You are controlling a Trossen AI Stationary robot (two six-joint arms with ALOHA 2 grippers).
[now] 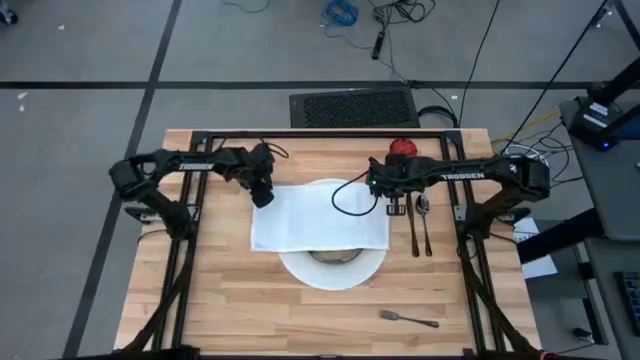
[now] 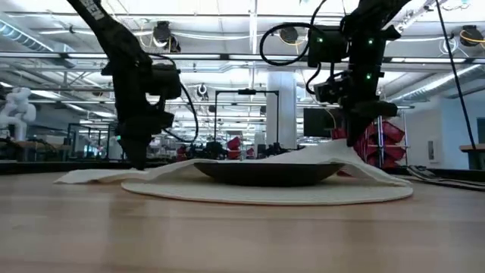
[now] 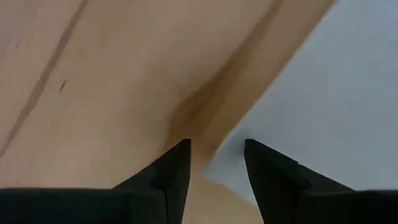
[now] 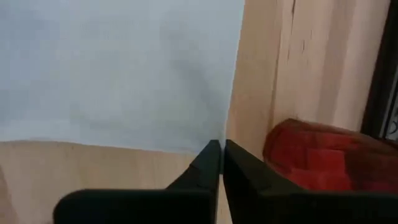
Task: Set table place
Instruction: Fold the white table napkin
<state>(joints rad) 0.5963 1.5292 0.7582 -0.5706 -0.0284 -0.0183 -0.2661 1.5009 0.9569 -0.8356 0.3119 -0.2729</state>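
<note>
Napkin (image 1: 318, 218) draped over plate (image 1: 331, 270) and bowl, held at far right corner only: left gripper (image 3: 216, 163) fingers apart, right gripper (image 4: 221, 163) pinched shut; knife, spoon (image 1: 425, 222) placed; fork (image 1: 408, 318) unplaced.

A grey concrete floor (image 1: 90, 50) crossed by dark tape lines (image 1: 250, 84) holds a black ribbed floor mat (image 1: 353, 106) and loose blue cable (image 1: 340, 12). Long ceiling lights (image 2: 227, 36) brighten the workshop behind.

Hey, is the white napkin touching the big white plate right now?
Touching. The low view shows the napkin draped over the bowl with its edge resting on the plate rim; the high view shows it covering the plate.
</note>
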